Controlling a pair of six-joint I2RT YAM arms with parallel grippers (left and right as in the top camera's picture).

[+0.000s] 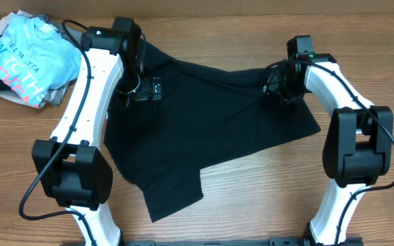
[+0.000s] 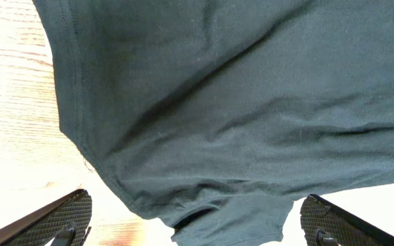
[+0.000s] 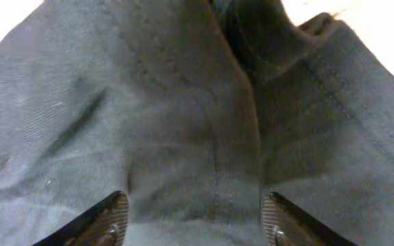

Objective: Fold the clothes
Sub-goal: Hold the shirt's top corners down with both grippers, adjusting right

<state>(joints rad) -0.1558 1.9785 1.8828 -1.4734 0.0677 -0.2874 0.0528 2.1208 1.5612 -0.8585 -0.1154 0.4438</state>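
A black T-shirt [image 1: 204, 130] lies spread and rumpled on the wooden table. My left gripper [image 1: 147, 89] is open over the shirt's upper left part; the left wrist view shows its fingers [image 2: 195, 225] wide apart on either side of a bunched edge of the cloth [image 2: 238, 123]. My right gripper [image 1: 279, 85] is open over the shirt's upper right part; in the right wrist view its fingers [image 3: 195, 222] straddle a seamed fold of the fabric [image 3: 183, 123]. Neither gripper holds the cloth.
A pile of folded clothes [image 1: 26, 58], light blue printed shirt on top, sits at the table's far left corner. Bare wood [image 1: 286, 198] lies in front of the shirt and to its right.
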